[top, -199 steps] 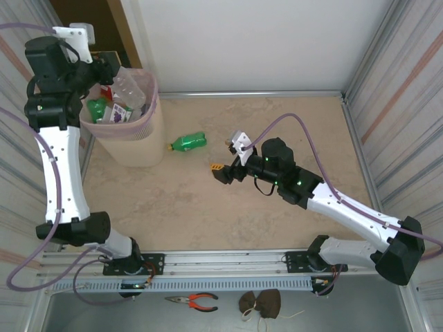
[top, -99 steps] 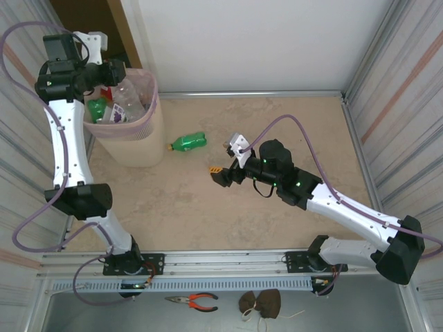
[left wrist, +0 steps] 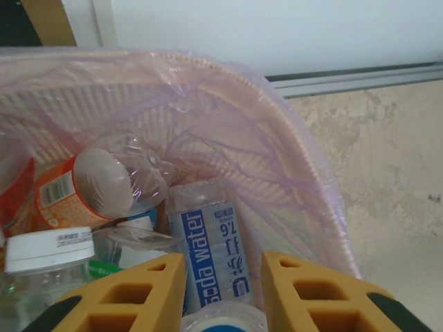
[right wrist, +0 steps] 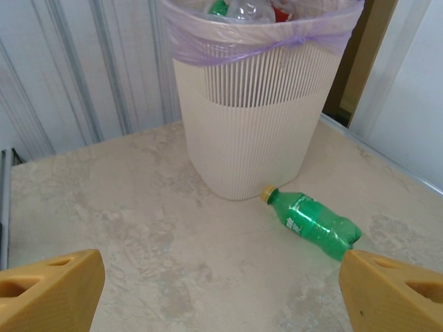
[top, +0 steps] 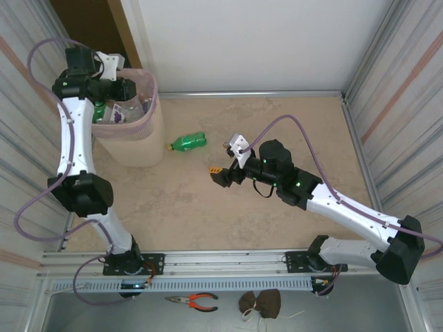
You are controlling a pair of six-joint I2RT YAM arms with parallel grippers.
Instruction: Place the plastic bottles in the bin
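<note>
Now the left end effector (left wrist: 223, 268) hangs over the bin (left wrist: 291, 166), clamped on a clear bottle (left wrist: 220, 319). The right end effector (right wrist: 220, 266) gapes wide, empty. A green bottle (right wrist: 315, 223) lies on the surface (right wrist: 138, 235) beside the bin.

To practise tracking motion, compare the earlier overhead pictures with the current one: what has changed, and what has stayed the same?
The left arm swung to the right, carrying the left gripper from the left edge of the bin to a spot above its opening. Its jaws stayed shut, and nothing was visibly taken or let go. The right gripper, open, and the green bottle stayed where they were.
</note>
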